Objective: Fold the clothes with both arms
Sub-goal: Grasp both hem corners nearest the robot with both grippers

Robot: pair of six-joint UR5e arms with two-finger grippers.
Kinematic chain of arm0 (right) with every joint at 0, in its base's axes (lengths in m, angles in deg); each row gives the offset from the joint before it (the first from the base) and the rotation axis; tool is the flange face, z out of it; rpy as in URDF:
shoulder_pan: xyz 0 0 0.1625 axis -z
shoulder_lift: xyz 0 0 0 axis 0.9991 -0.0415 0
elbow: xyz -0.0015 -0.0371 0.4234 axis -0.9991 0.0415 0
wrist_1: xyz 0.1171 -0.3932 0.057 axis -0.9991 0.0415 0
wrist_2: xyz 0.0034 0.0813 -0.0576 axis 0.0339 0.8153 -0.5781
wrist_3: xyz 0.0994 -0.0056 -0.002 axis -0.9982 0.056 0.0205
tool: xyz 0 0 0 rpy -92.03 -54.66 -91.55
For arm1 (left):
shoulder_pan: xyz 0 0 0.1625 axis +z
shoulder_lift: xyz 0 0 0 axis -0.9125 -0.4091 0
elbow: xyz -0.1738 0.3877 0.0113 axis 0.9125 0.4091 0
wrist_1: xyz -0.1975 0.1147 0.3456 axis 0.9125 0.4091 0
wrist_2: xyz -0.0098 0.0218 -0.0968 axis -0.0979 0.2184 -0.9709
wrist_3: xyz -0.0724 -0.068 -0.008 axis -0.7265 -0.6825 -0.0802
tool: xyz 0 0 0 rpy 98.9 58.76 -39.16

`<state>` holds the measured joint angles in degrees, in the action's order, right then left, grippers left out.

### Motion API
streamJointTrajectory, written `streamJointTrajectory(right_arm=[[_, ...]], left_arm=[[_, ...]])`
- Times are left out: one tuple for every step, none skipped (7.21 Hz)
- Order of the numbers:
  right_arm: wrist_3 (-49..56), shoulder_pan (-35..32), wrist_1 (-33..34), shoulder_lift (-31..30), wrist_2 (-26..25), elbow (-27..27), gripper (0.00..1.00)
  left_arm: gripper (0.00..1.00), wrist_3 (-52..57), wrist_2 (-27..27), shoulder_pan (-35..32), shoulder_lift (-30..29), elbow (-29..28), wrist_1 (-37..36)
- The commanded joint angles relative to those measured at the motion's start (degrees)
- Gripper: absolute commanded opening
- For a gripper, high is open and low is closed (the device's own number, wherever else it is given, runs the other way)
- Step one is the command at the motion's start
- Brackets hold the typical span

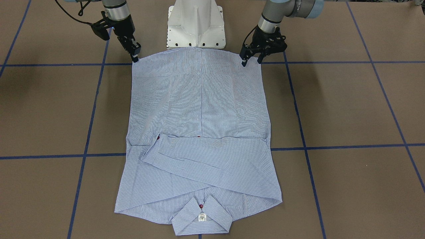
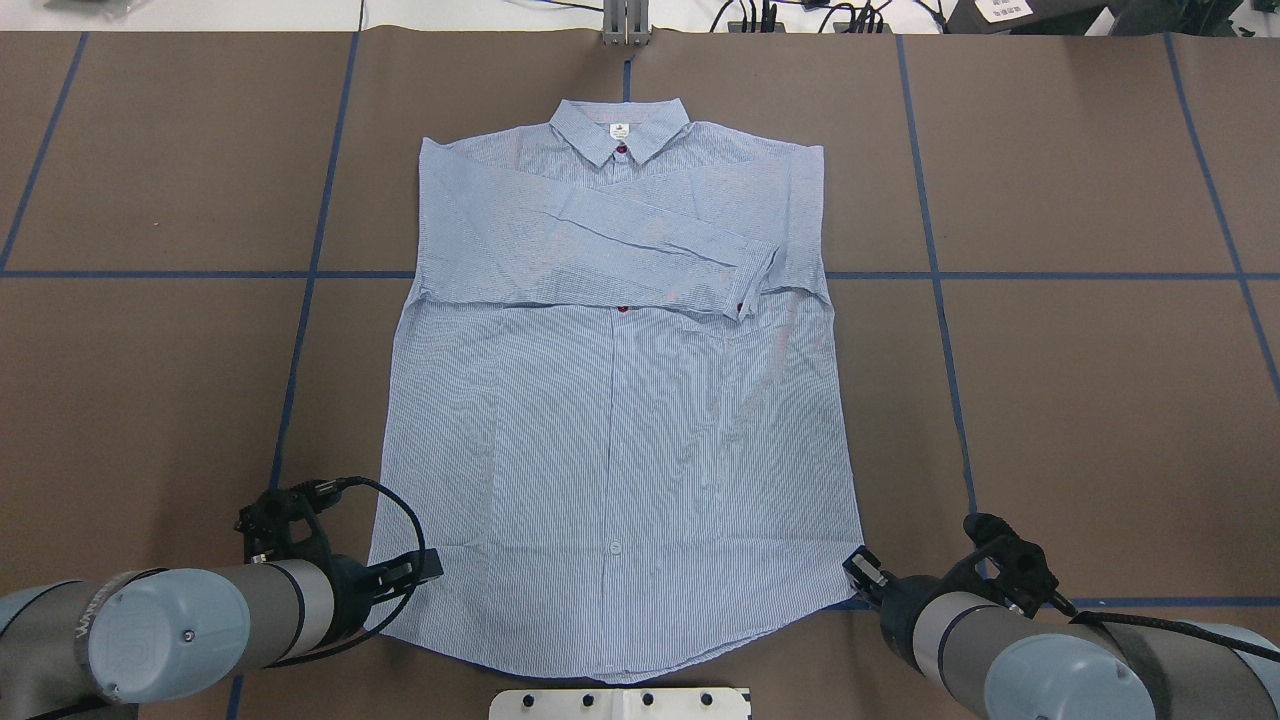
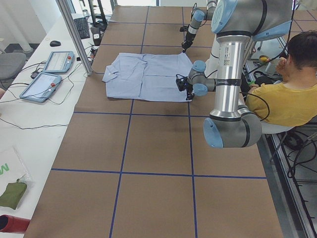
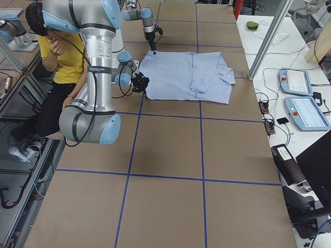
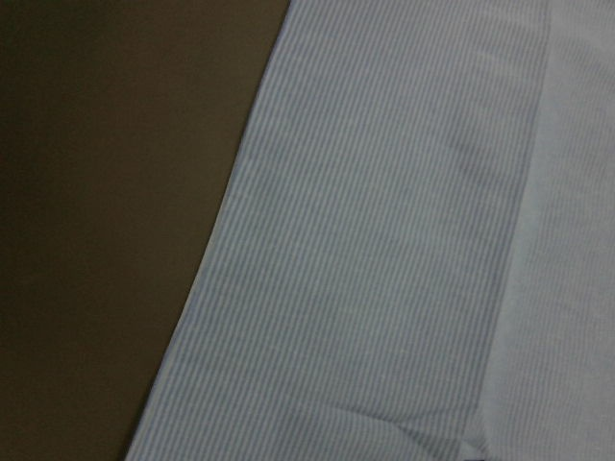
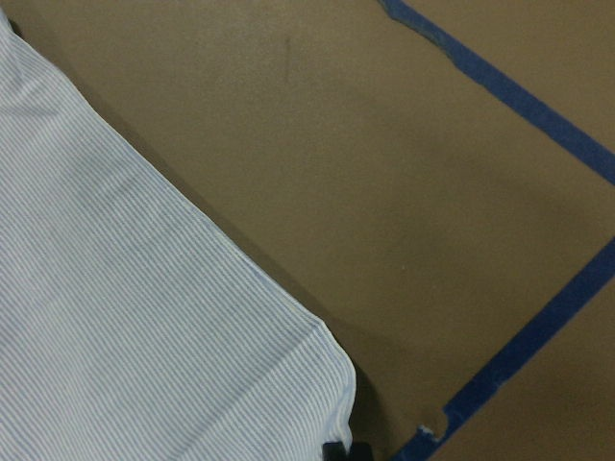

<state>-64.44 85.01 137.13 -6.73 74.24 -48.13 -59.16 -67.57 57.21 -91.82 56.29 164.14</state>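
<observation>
A: Where's striped shirt (image 1: 199, 99)?
B: Flat on bench (image 1: 348, 106), hem by pedestal (image 1: 196, 26). L pincer (image 1: 251, 63) spread over hem corner, prob to fold it up; R pincer (image 1: 135, 59) opposite corner, shut on it

I have the shirt (image 2: 615, 400) lying flat on its back, buttoned. Its collar (image 2: 620, 130) is at the far edge and its hem is nearest the arms. It is light blue with fine white stripes. Both sleeves (image 2: 600, 235) are folded across the chest, the upper one ending in a cuff (image 2: 755, 285) with a red button. My left gripper (image 1: 251, 61) is at one hem corner, fingers spread. My right gripper (image 1: 135, 57) is at the other corner. I see it edge-on, closed on the cloth.
</observation>
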Motion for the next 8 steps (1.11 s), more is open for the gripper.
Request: streamJointTrajectory(right_arm=[[0.0, 0.0, 0.0, 0.0, 0.0, 0.1, 0.00], [0.0, 0.1, 0.0, 0.0, 0.0, 0.1, 0.00], [0.0, 0.1, 0.0, 0.1, -0.1, 0.2, 0.00], [0.0, 0.1, 0.0, 0.3, -0.1, 0.4, 0.00], [0.0, 0.1, 0.0, 0.4, -0.1, 0.5, 0.00], [0.0, 0.1, 0.0, 0.4, -0.1, 0.5, 0.00], [0.0, 0.1, 0.0, 0.1, -0.1, 0.5, 0.00], [0.0, 0.1, 0.0, 0.0, -0.1, 0.5, 0.00]], left_arm=[[0.85, -0.5, 0.0, 0.2, 1.0, 0.3, -0.2], [0.85, -0.6, 0.0, 0.6, 2.2, 0.3, -0.2], [0.85, -0.8, -0.1, 0.7, 3.0, 0.3, -0.4], [0.85, -1.6, -0.1, 1.0, 3.7, 0.5, -0.5], [0.85, -1.7, -0.1, 1.3, 3.8, 0.4, -0.5], [0.81, -2.7, -0.1, 2.0, 3.8, 0.4, -0.5], [0.71, -4.3, 0.0, 2.9, 3.4, 0.4, -0.4], [0.56, -4.5, 0.1, 2.9, 3.3, 0.6, -0.4]])
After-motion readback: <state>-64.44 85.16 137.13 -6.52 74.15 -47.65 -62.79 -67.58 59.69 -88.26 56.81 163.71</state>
